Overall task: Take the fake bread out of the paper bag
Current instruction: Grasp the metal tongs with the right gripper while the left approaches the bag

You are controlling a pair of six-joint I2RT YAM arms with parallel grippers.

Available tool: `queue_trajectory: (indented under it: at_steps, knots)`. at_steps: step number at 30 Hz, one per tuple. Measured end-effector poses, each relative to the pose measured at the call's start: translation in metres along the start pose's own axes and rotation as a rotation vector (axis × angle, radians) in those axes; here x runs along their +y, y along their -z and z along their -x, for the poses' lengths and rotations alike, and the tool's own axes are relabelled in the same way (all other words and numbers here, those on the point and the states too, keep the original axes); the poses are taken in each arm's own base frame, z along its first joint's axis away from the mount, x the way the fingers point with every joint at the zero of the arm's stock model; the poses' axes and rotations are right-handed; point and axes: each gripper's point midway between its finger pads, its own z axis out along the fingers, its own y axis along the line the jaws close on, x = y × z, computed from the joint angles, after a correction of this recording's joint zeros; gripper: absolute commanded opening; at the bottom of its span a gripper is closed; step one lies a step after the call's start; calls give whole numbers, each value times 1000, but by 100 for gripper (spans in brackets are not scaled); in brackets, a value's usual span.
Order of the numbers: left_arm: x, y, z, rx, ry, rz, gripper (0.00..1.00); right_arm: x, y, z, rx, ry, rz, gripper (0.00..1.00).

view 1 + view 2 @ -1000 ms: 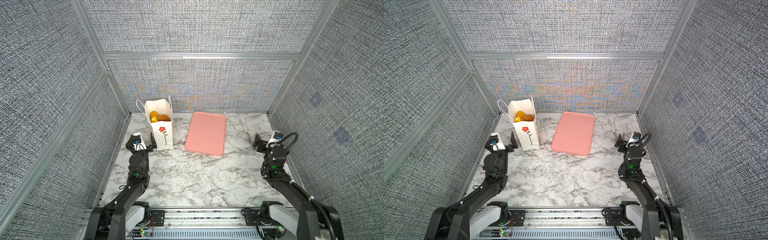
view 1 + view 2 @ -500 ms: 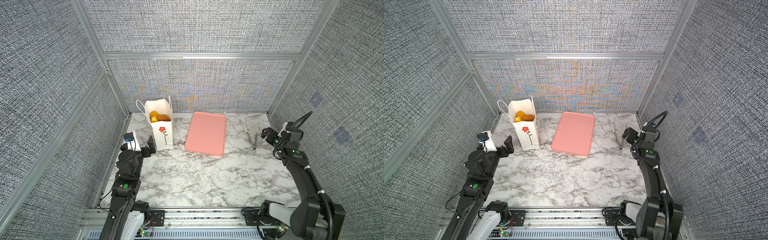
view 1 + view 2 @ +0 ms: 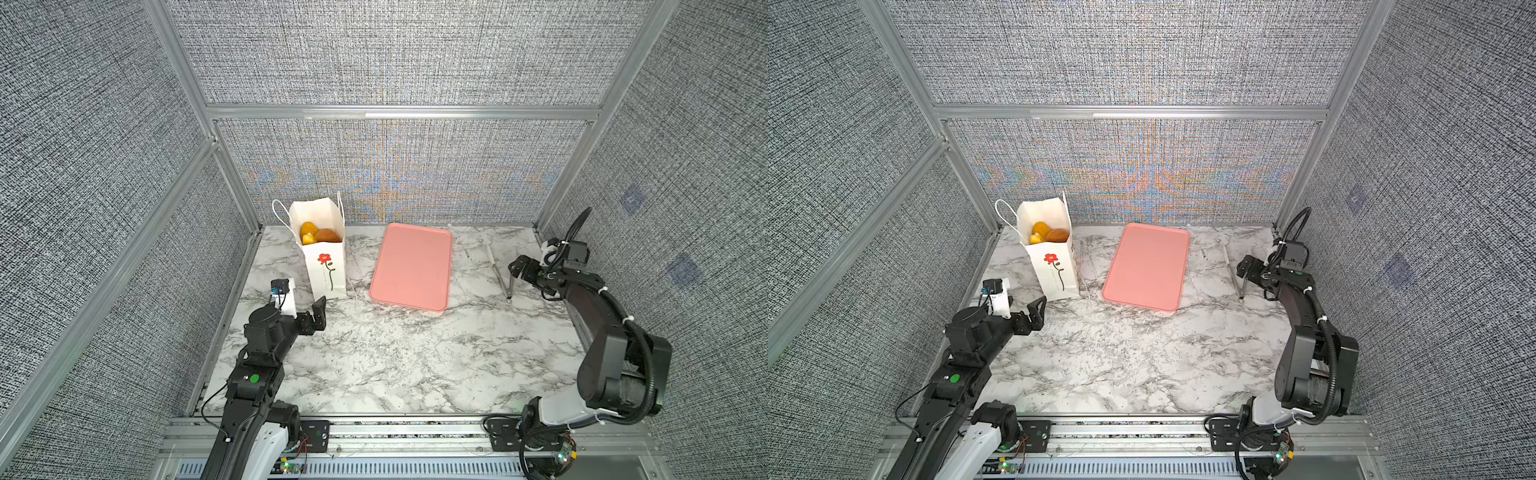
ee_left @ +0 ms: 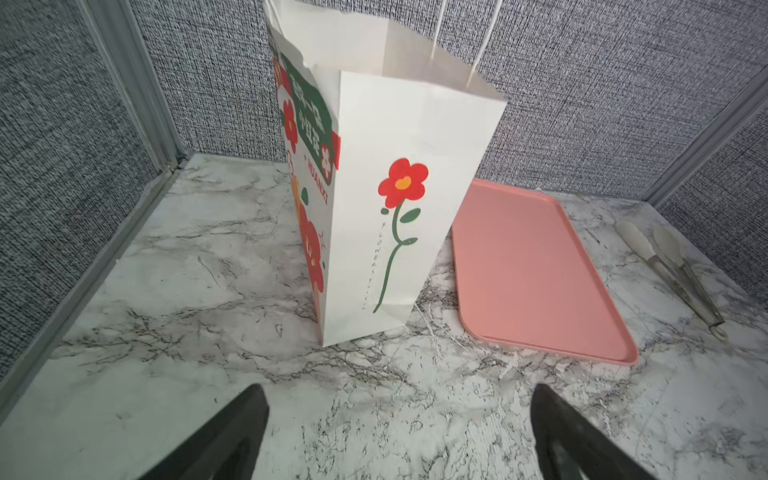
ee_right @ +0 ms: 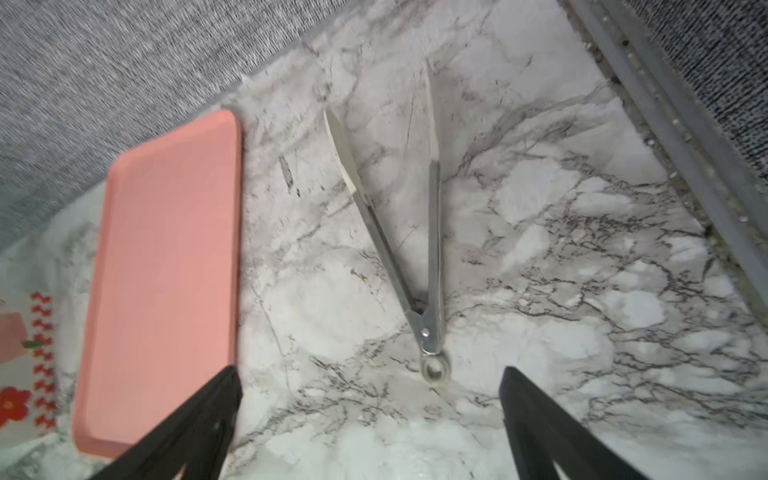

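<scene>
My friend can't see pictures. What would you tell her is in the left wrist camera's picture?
A tall white paper bag with a red flower print stands upright on a marble table, right in front of the open, empty left pincer. A flat pink tray lies beside the bag, with metal tongs beyond it.
</scene>
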Motion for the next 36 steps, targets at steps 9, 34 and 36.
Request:
queue_trajectory:
  at_steps: [9,34,36]
  knots:
    - [-8,-2,-9,12,1,-47,99,-5,-35,-27,118,263,-69,97]
    - [-17,-8,-25,64,-4,-88,99,-13,-105,-50,374,300,-137,92]
    - [-19,-8,-25,64,-5,-95,99,-16,-105,-49,373,301,-154,93]
